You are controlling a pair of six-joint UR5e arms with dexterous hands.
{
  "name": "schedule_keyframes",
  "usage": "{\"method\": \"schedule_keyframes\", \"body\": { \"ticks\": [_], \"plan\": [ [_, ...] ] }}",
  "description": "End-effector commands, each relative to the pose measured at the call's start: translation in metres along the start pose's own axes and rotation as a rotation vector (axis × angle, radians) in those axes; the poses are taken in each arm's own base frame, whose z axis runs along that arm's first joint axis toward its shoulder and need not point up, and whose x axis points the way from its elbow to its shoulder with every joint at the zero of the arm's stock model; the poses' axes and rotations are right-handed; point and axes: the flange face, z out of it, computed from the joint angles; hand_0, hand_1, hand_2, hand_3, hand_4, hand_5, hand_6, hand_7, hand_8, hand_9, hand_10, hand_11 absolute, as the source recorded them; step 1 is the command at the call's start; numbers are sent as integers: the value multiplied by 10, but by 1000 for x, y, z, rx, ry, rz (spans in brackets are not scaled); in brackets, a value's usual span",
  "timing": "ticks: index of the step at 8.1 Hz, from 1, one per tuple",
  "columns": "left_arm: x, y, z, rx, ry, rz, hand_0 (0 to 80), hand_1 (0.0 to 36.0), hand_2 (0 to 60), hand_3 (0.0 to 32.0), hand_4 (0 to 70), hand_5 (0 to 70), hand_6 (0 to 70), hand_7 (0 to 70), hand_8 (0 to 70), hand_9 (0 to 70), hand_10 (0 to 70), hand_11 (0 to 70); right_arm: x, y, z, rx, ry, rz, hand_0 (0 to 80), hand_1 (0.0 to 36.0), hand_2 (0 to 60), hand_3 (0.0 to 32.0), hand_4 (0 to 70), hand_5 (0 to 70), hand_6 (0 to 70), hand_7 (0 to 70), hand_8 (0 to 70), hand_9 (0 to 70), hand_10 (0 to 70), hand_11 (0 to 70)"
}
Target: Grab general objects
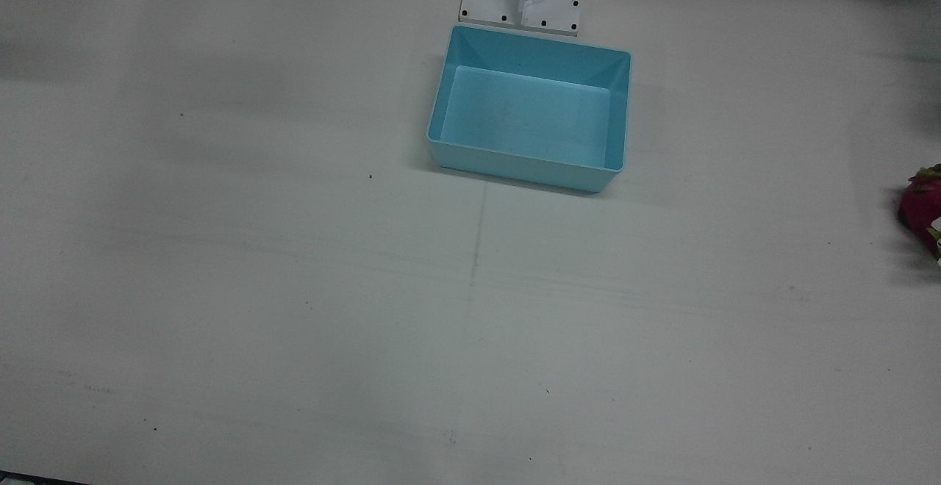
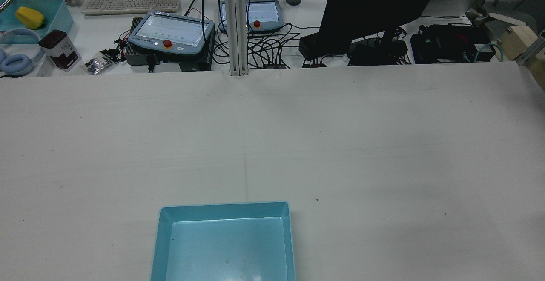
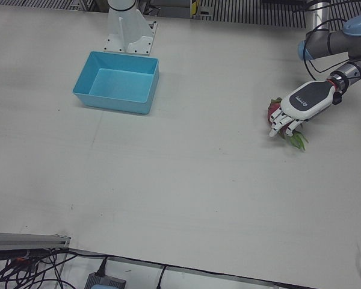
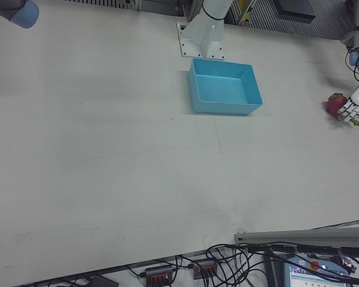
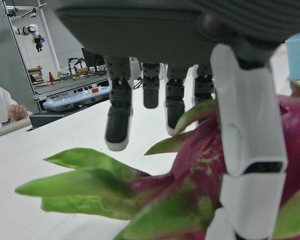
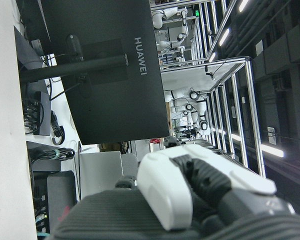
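While my left hand (image 3: 295,108) hovers with fingers spread over the magenta, green-leafed dragon fruit (image 3: 273,112), the white table (image 3: 186,180) around it lies bare. Well away sits the empty light-blue plastic bin (image 3: 117,81); I cannot tell my right hand's state.

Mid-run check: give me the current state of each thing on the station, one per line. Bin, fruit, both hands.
blue bin: upright on the table, nothing in it.
dragon fruit: lying on the table, far from the bin, under the left hand.
left hand: over the dragon fruit, fingers spread around it, not clearly closed.
right hand: seen only by its own camera, away from the table; open or shut unclear.
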Motion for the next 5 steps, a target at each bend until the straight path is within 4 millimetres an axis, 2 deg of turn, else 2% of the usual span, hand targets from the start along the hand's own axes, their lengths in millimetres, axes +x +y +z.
{"method": "schedule_keyframes", "body": {
  "ticks": [1, 2, 3, 4, 5],
  "plan": [
    [-1, -2, -1, 29, -10, 0, 453, 50, 248, 0, 269, 700, 422, 700, 501, 557, 700, 700, 0, 0, 0, 0, 0, 0, 0, 0, 0, 0, 0, 0, 0, 0, 0, 0, 0, 0],
    [-1, -2, -2, 28, -13, -3, 430, 32, 304, 0, 339, 700, 504, 700, 575, 648, 700, 700, 0, 0, 0, 0, 0, 0, 0, 0, 0, 0, 0, 0, 0, 0, 0, 0, 0, 0],
    [-1, 0, -6, 31, -14, -7, 435, 16, 313, 0, 408, 700, 598, 700, 652, 700, 700, 700, 0, 0, 0, 0, 0, 0, 0, 0, 0, 0, 0, 0, 0, 0, 0, 0, 0, 0],
    [0, 0, -8, 36, -7, -6, 422, 0, 302, 0, 492, 700, 700, 700, 700, 700, 700, 700, 0, 0, 0, 0, 0, 0, 0, 0, 0, 0, 0, 0, 0, 0, 0, 0, 0, 0],
    [3, 5, -18, 40, 2, -5, 412, 0, 356, 0, 549, 700, 700, 700, 700, 700, 700, 700, 0, 0, 0, 0, 0, 0, 0, 0, 0, 0, 0, 0, 0, 0, 0, 0, 0, 0]
  ]
}}
